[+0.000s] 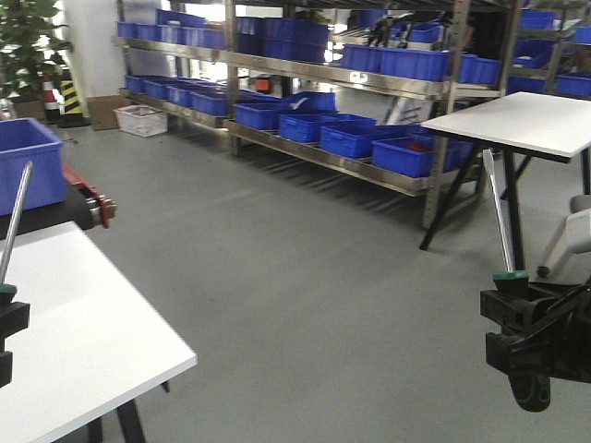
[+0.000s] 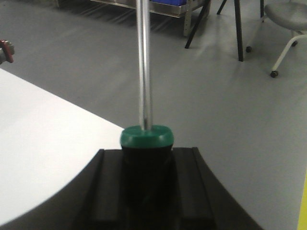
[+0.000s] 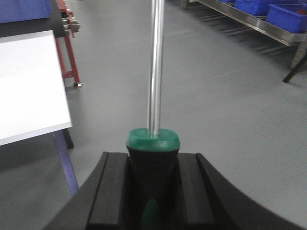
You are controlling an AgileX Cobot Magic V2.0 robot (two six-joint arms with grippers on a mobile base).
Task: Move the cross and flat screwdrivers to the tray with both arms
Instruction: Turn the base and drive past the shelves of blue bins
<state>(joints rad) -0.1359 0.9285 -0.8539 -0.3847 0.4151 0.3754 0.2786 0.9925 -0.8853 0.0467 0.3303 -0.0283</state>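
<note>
My left gripper (image 1: 7,318) at the left edge is shut on the black, green-capped handle of a screwdriver (image 1: 15,226) whose silver shaft points up. In the left wrist view the gripper (image 2: 147,165) clamps that handle and the shaft (image 2: 145,62) runs up out of frame. My right gripper (image 1: 522,318) at the right is shut on the second screwdriver (image 1: 500,217), shaft up and leaning slightly left. In the right wrist view the gripper (image 3: 152,177) holds its handle below the shaft (image 3: 156,67). Both tips are in view. The grey metal tray is out of view.
A white table (image 1: 83,323) lies under my left gripper at lower left. A blue crate (image 1: 28,166) stands behind it. A second white table (image 1: 522,120) stands at the right. Shelves of blue crates (image 1: 305,120) line the back. Grey floor lies between. A chair (image 2: 288,19) stands at the right.
</note>
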